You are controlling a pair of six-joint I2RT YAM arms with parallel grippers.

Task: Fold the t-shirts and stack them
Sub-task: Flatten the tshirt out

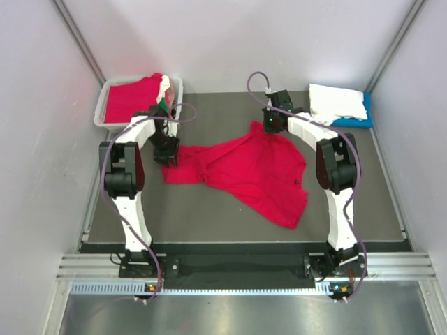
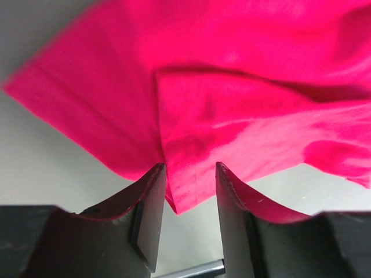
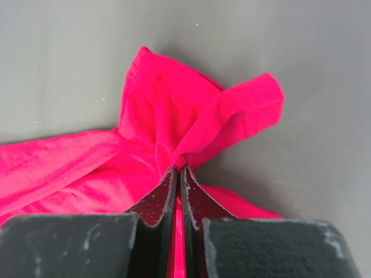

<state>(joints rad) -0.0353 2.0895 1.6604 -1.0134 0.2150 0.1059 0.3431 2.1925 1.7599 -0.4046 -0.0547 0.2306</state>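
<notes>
A red t-shirt (image 1: 244, 171) lies crumpled across the middle of the dark mat. My right gripper (image 1: 269, 127) is shut on a bunched far corner of it (image 3: 191, 124), cloth pinched between the jaws (image 3: 178, 169). My left gripper (image 1: 167, 157) is at the shirt's left end; its jaws stand open in the left wrist view (image 2: 191, 171) with a corner of the red cloth (image 2: 232, 110) hanging between them, not pinched. A folded white shirt (image 1: 337, 103) lies on a blue one (image 1: 353, 122) at the far right.
A pale plastic tub (image 1: 112, 87) at the far left holds more red cloth (image 1: 133, 98) and a bit of white. Grey walls close in on both sides. The mat's front edge meets a metal rail (image 1: 244, 269).
</notes>
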